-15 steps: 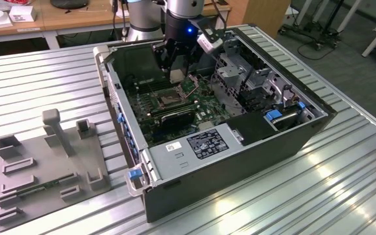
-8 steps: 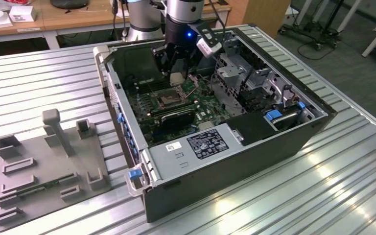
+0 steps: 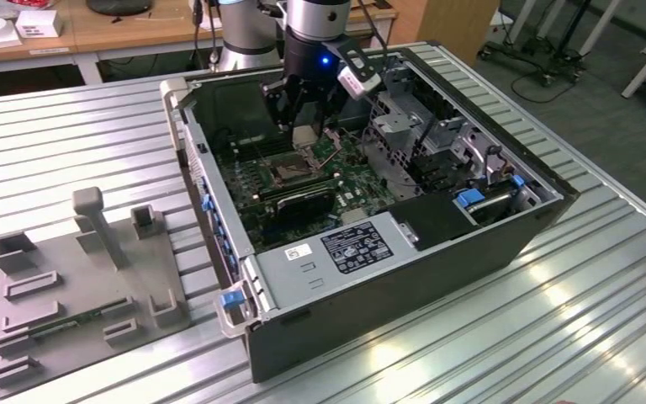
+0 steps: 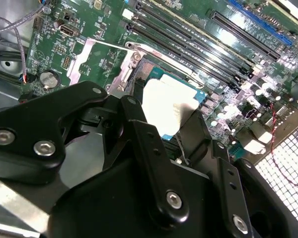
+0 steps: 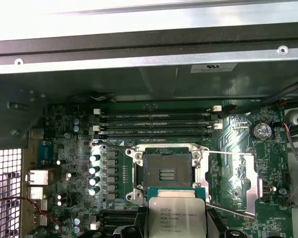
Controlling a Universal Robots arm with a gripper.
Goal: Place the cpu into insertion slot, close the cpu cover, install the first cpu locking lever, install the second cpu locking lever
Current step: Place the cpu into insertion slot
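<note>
My gripper point(image 3: 300, 126) hangs inside the open computer case, shut on the cpu point(image 5: 177, 217), a small square chip with a silvery top. In the second wrist view the cpu point(image 4: 169, 106) sits between the black fingers point(image 4: 139, 134). The insertion slot point(image 5: 167, 171), a black-framed square socket, lies bare on the green motherboard point(image 5: 241, 129), and the cpu hovers just beside it. In the exterior view the insertion slot point(image 3: 289, 172) is a little in front of and below the gripper. The cpu cover point(image 5: 241, 173), a thin silvery frame, is swung open flat beside the socket. Thin wire levers point(image 5: 231, 209) stick out past it.
Long black memory slots point(image 5: 156, 124) run along one side of the socket. Drive cages and cables point(image 3: 436, 143) fill the case on the exterior view's right. The case wall point(image 3: 194, 160) stands close on the left. A grey fixture plate point(image 3: 76, 278) lies on the ribbed metal table point(image 3: 548, 320).
</note>
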